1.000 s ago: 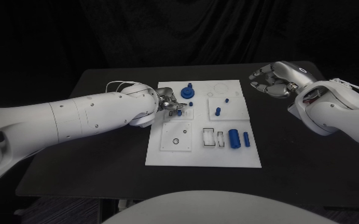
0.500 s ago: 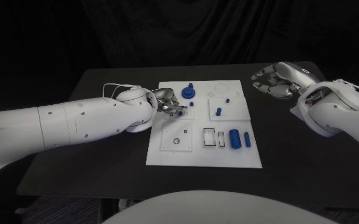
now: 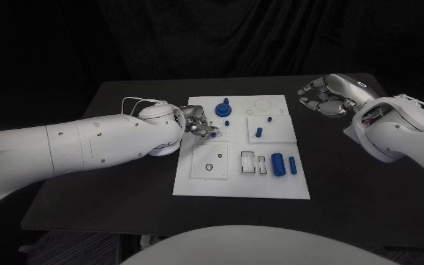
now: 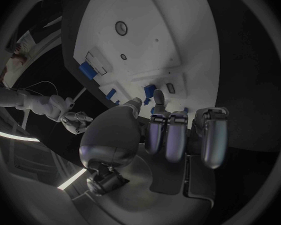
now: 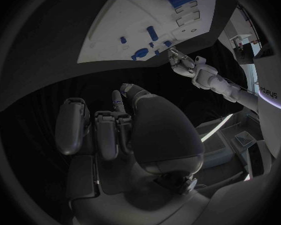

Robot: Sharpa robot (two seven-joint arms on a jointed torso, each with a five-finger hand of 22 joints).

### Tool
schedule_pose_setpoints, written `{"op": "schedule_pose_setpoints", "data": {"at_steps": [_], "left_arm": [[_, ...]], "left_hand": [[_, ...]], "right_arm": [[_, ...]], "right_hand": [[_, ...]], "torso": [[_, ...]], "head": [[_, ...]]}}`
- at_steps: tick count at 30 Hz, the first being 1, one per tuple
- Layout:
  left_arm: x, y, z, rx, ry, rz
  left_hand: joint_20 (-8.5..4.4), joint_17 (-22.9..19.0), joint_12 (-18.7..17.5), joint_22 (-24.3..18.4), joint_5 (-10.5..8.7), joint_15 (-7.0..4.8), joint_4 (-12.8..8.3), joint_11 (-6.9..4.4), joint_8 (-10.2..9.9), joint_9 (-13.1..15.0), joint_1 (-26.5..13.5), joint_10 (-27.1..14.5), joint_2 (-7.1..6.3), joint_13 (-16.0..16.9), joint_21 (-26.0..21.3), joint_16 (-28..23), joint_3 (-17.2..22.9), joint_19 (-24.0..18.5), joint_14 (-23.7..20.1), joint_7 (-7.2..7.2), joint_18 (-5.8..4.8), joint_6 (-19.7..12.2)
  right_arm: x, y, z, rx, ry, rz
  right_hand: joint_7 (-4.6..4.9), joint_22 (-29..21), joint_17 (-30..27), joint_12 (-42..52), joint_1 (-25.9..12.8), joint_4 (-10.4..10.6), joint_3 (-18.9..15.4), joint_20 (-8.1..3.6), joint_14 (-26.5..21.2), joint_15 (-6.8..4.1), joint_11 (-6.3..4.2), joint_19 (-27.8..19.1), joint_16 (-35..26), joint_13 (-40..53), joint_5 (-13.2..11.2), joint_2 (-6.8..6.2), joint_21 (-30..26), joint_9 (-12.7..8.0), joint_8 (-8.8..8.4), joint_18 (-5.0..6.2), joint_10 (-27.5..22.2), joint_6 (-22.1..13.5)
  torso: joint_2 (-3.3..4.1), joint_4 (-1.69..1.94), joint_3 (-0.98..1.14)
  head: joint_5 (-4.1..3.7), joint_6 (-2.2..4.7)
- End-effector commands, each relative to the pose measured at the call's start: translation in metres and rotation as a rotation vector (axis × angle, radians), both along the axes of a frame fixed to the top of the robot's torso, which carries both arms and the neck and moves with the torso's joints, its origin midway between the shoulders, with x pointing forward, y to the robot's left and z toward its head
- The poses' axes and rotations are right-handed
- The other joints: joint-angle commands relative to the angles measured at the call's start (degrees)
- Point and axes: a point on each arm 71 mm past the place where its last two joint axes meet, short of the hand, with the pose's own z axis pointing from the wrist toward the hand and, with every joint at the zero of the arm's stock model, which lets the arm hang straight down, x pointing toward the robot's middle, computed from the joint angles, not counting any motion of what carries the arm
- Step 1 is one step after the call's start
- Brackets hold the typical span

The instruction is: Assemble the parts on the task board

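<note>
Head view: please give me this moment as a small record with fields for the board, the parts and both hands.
board: white task board in the middle of the black table
parts: blue round part at the far side; large blue cylinder and thin blue bar side by side at the near right; small blue peg mid-board
left hand: left hand over the board's far left area, fingers curled; whether it holds a part cannot be told
right hand: right hand above the table, right of the board, fingers curled, holding nothing

Left hand edged down-frame.
My left hand (image 3: 200, 121) sits slightly nearer me and more leftward than a second ago, at the task board (image 3: 240, 188) left edge; forearm swung in.
</note>
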Motion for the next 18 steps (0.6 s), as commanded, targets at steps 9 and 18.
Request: {"op": "schedule_pose_setpoints", "data": {"at_steps": [9,18], "left_arm": [[0.0027,-0.0035,-0.0028,0.025,0.016,-0.020],[0.0043,-0.0084,-0.0033,0.017,0.013,-0.036]], "left_hand": [[-0.31,15.1,0.1,10.0,0.18,-0.25,-0.2,-0.46,-0.6,-0.3,0.7,6.0,-0.05,15.0,-0.2,0.1,-0.1,0.4,6.1,0.01,-0.08,0.2],[-0.31,15.1,0.1,9.9,0.18,-0.24,-0.1,-0.42,-0.8,-0.4,0.7,6.0,0.02,15.0,-0.2,0.1,-0.1,0.4,6.1,0.06,-0.07,0.1]], "right_arm": [[0.0000,-0.0006,-0.0016,-0.003,0.010,-0.012],[0.0000,-0.0005,-0.0016,-0.004,0.011,-0.013]], "right_hand": [[-0.05,10.3,10.9,-0.1,-0.6,0.0,0.4,0.21,5.2,0.11,0.05,0.0,0.0,14.8,0.2,-0.11,-0.3,-0.1,-0.40,-0.35,5.7,-0.4],[-0.06,10.3,10.9,-0.2,-0.6,0.0,0.4,0.20,5.2,0.11,0.04,0.0,-0.1,14.7,0.3,-0.09,-0.4,-0.1,-0.42,-0.34,5.6,-0.4]], "torso": [[0.08,-0.14,-0.07],[0.03,-0.13,-0.05]], "head": [[-0.08,0.00],[-0.55,0.00]]}}
